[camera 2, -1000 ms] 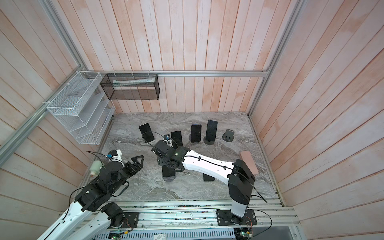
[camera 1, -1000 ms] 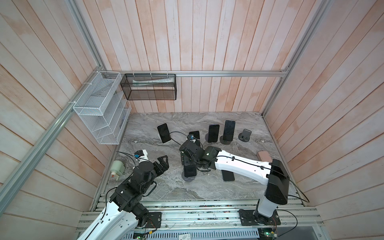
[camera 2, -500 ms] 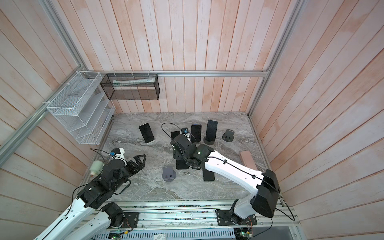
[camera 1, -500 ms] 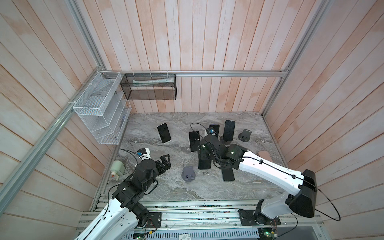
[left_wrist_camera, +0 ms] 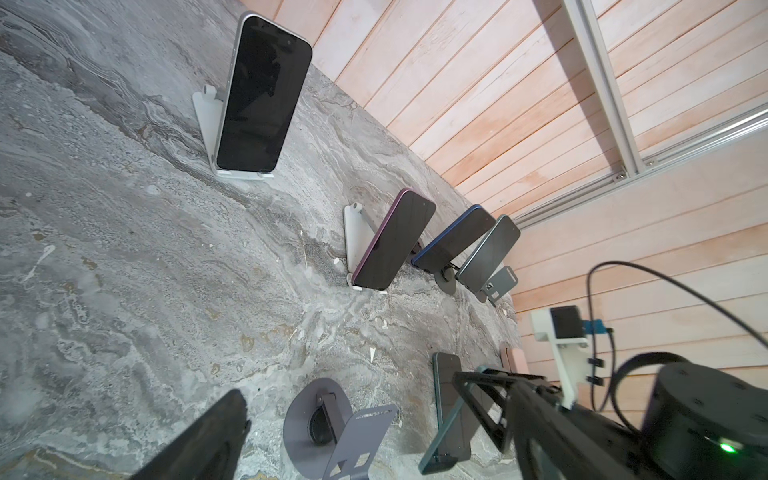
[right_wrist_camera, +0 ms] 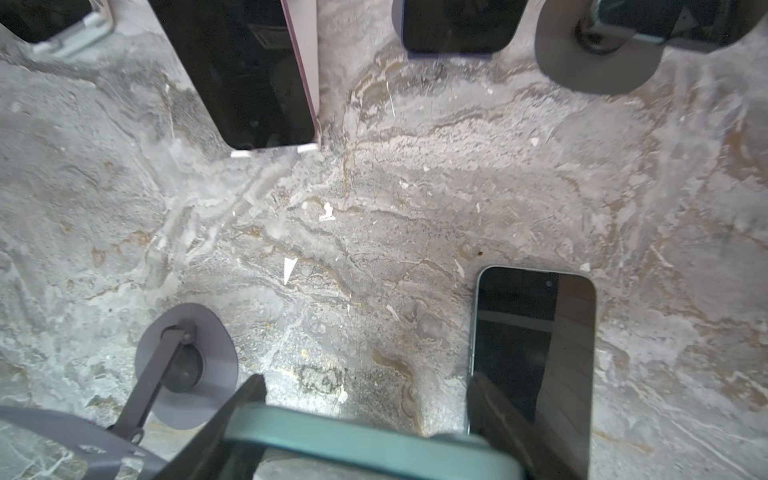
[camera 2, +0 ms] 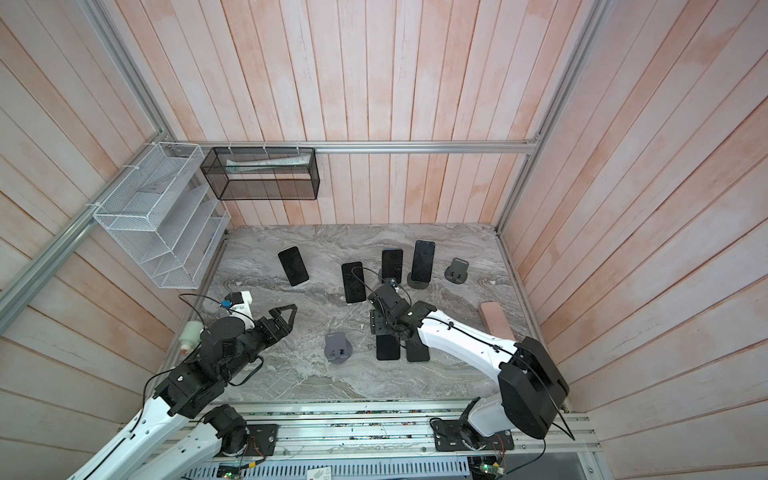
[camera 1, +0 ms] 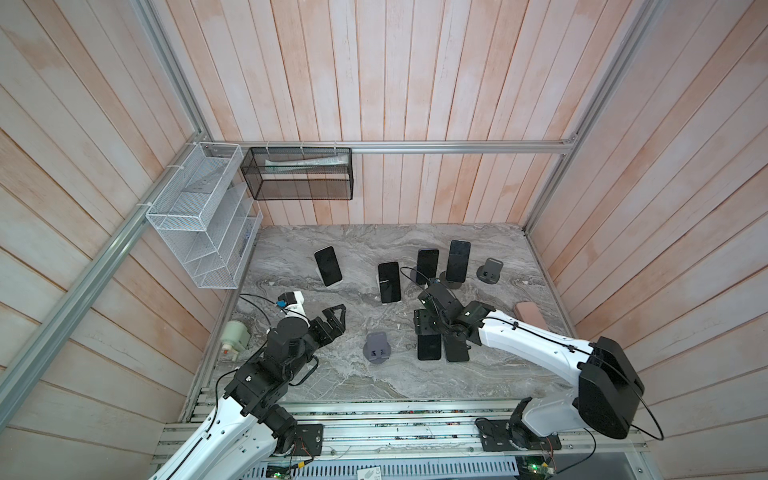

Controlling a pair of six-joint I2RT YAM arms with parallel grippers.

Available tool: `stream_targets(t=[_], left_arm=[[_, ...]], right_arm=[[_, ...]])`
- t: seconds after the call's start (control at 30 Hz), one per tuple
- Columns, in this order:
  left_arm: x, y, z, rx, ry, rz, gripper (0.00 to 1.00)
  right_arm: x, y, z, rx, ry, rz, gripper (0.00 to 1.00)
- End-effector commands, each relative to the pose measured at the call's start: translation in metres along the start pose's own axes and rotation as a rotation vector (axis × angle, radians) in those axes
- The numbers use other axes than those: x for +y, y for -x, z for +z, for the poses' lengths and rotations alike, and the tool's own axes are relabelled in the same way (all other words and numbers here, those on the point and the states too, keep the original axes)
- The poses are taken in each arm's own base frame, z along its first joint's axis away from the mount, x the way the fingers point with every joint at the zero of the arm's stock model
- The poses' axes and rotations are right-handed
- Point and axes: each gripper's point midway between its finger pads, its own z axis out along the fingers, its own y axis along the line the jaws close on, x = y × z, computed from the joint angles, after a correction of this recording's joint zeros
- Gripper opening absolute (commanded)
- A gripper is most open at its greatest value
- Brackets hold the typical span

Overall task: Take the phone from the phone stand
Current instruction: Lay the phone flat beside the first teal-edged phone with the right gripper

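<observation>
Right end effector (camera 1: 426, 330) pinching teal phone (camera 1: 429, 352), phone stand (camera 1: 377, 349) just beside, left end effector (camera 1: 334, 318) spread

You see the teal-edged phone (camera 1: 429, 347) tilted steeply, just right of the bare grey round-based phone stand (camera 1: 377, 348), near-centre.

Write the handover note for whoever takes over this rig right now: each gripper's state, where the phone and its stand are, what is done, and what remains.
Left gripper: open, empty, over the left side of the table.
Right gripper: shut on the teal phone, held by its edges.
Grey stand: empty, just left of the held phone in both top views.
Done: the phone is off the stand.
Left: lay it down, probably beside the flat phone, then open the jaws and pull back.
</observation>
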Motion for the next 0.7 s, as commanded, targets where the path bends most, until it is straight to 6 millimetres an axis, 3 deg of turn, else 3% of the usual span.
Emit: stream_targets(t=[0.0, 0.4, 0.67], left_arm=[[-0.009, 0.003, -0.003, 0.003, -0.033, 0.009, 0.99], [-0.002, -0.008, -0.01, 0.033, -0.043, -0.051, 0.97], [-0.017, -0.002, -0.007, 0.037, -0.082, -0.044, 0.97]], right_arm=[[0.008, 0.002, 0.02, 0.029, 0.056, -0.034, 0.65], [-0.001, -0.007, 0.063, 0.09, 0.024, -0.033, 0.65], [-0.013, -0.01, 0.078, 0.068, -0.016, -0.016, 0.67]])
